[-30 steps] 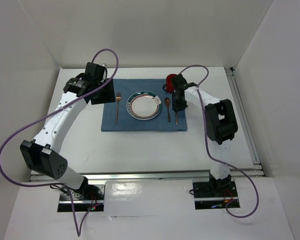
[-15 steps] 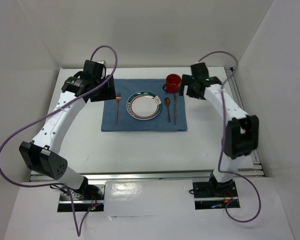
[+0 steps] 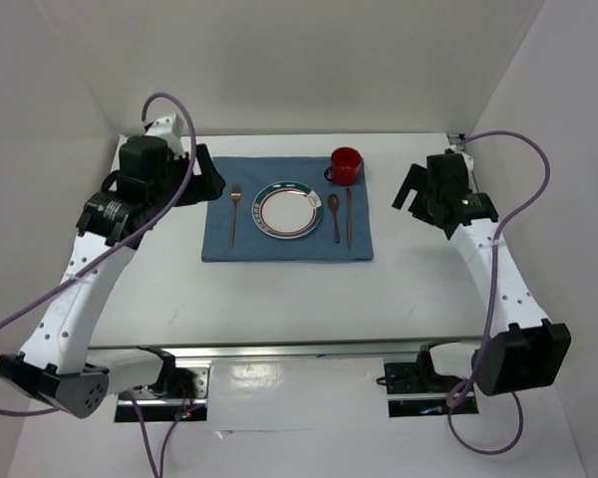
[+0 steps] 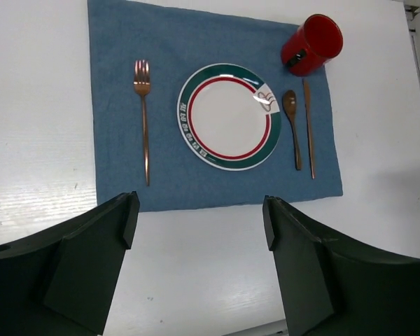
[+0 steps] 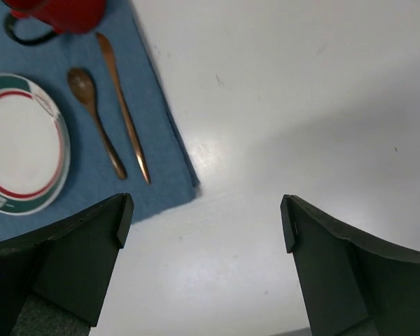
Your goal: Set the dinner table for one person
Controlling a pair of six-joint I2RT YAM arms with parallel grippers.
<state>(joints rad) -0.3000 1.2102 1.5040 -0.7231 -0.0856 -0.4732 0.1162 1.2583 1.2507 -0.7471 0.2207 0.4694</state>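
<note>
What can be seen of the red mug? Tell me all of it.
The red mug is a glossy, ceramic-looking cup with a dark handle turned toward the plate. It stands upright, mouth up, with nothing visible inside, on the far right corner of the blue placemat, just beyond the spoon and knife. Nothing grips it; whether the knife's end touches it cannot be told.

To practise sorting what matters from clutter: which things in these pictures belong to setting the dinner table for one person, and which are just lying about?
Belong to the job:
dinner table, blue placemat, plate, fork, spoon, knife, red mug.

Just lying about:
no loose items visible; apart from the robot, only the metal rail, a fixture.
</note>
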